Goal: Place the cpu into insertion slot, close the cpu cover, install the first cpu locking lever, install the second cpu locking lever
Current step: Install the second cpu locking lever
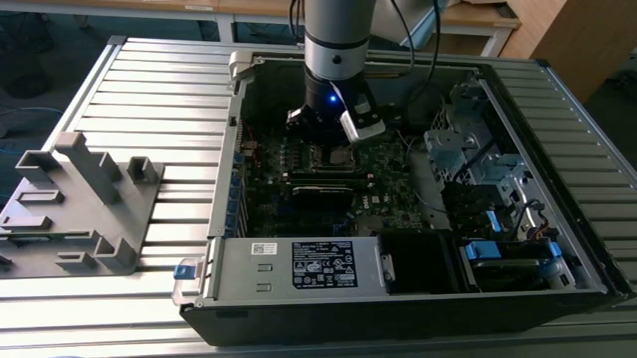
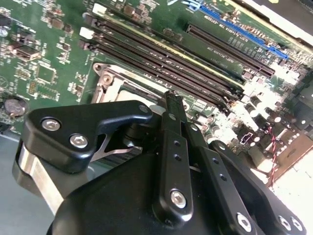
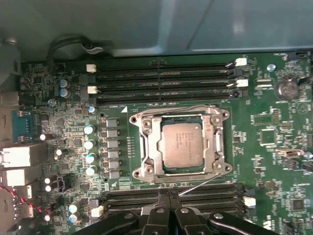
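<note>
Silver-grey cpu [image 3: 182,146] sits in the insertion slot [image 3: 146,142], apart from the gripper [image 3: 169,201]'s seemingly pinched-together, empty fingers [image 3: 157,215].

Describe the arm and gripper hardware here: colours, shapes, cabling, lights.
The arm is a silver-grey cylinder with a dark joint band and a small blue light near its wrist. A white-and-grey camera box is mounted beside it, and black cables trail up behind. The gripper is matte black, with linkage bars pinned by silver screws.
</note>
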Controlling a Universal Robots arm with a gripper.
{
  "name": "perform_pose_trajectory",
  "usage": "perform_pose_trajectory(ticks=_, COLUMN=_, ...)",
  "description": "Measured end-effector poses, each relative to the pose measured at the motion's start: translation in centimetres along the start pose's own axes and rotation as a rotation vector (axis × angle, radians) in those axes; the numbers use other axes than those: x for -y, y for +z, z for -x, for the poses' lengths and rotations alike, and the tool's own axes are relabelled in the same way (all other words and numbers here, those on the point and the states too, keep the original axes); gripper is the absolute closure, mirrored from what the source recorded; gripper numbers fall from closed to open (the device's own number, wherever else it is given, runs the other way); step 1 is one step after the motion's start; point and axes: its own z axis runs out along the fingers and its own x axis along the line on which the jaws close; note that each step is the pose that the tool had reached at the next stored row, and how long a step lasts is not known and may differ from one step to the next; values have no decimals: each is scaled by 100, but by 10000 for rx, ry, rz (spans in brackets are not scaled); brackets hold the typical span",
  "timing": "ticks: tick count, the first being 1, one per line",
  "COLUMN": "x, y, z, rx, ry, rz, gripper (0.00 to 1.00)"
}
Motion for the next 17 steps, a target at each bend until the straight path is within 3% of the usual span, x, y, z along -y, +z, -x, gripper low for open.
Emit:
perform_pose_trajectory(ticks=5, x=12, y=60, z=-35, rx=-1, ry=4, rz=-1, gripper=89)
perform_pose_trajectory(ticks=17, x=12, y=93, z=-36, rx=0, ry=4, rz=0, gripper=89)
